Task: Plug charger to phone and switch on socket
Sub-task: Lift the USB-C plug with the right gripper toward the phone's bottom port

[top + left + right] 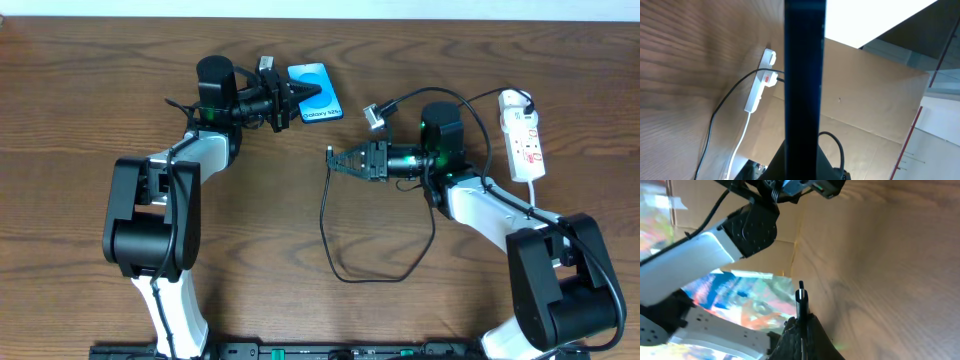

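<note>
We see the phone (318,95) toward the far side of the table (80,80), lifted and clamped at its left end by the left jaws, which are closed narrow on it. Its light blue screen faces up in the overhead view. In the left wrist view the phone (805,75) shows only as a dark edge-on bar that cuts the picture in two and hides the jaws themselves. The right jaws are closed on the charger's small connector (800,296), which sticks out past their tips. It sits near the phone's near edge but apart from it, with bare wood between. The charger (327,225) hangs from there in a wide loose loop across the middle of the table, leaving open room to the left of it and along the near side. The socket (523,135) lies flat at the far right, well apart from the phone. Its white lead runs toward us and slips behind the right arm (500,215). A small grey piece (373,117) lies between phone and socket on a black cable, and we cannot make out what it is. The left arm (695,255) fills the upper left of the right wrist view, and the background there is blurred colour. We cannot read the socket's (760,82) switch positions.
</note>
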`<action>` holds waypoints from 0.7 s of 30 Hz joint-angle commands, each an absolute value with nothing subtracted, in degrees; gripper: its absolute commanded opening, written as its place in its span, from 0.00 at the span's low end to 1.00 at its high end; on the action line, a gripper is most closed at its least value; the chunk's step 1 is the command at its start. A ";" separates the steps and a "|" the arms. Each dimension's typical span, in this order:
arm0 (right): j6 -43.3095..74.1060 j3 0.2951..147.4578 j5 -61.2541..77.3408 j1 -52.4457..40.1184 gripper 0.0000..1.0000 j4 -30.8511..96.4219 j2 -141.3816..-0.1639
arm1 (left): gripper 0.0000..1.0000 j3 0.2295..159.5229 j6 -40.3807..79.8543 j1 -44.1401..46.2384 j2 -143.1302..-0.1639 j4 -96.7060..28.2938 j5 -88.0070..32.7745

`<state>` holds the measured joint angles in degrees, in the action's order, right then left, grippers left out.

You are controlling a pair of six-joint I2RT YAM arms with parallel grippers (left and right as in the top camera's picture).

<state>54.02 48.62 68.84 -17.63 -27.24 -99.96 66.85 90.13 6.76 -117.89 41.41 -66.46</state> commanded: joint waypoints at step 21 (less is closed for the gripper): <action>64.01 48.90 69.38 -18.85 0.01 -33.61 -101.30 | 0.07 67.94 81.65 5.74 -117.30 47.24 -74.41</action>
